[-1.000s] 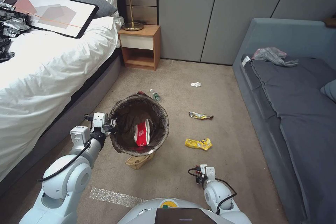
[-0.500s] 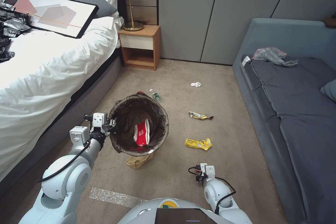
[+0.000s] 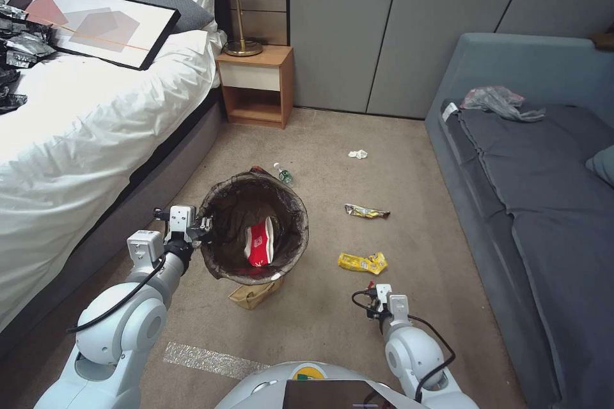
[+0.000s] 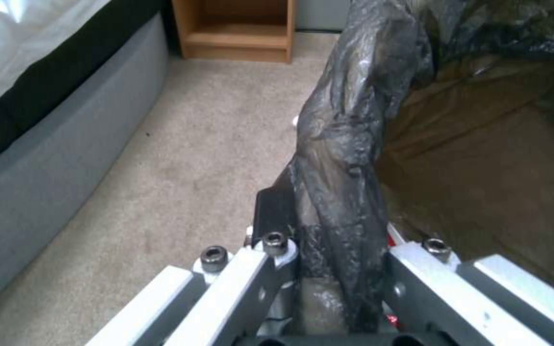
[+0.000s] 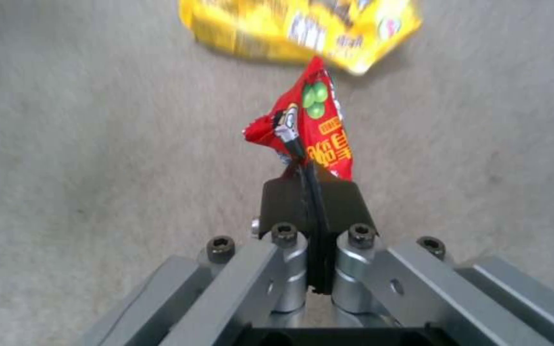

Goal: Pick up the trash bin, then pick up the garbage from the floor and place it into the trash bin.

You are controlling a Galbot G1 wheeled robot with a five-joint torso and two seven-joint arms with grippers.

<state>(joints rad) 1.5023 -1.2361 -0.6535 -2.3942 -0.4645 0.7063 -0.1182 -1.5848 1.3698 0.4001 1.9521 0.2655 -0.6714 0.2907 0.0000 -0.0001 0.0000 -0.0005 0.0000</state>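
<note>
Head view shows the right claw (image 3: 376, 294) has shifted from the lower middle of the frame toward the lower right and slightly up, closer to the yellow wrapper (image 3: 362, 262). The right wrist view shows it clenched on a small red snack packet (image 5: 309, 132), crinkled glossy film pinched flat at one corner. One more piece is in hand, I judge, and must be carried to the trash bin (image 3: 254, 227).

Left of centre, the left claw (image 3: 203, 227) grips the bin's rim, clamped over the wrinkled dark liner (image 4: 347, 144); a red-and-white packet (image 3: 259, 242) lies inside. A brown paper bag (image 3: 252, 294) sits partly under the bin on the nappy beige carpet (image 3: 307, 326).
</note>
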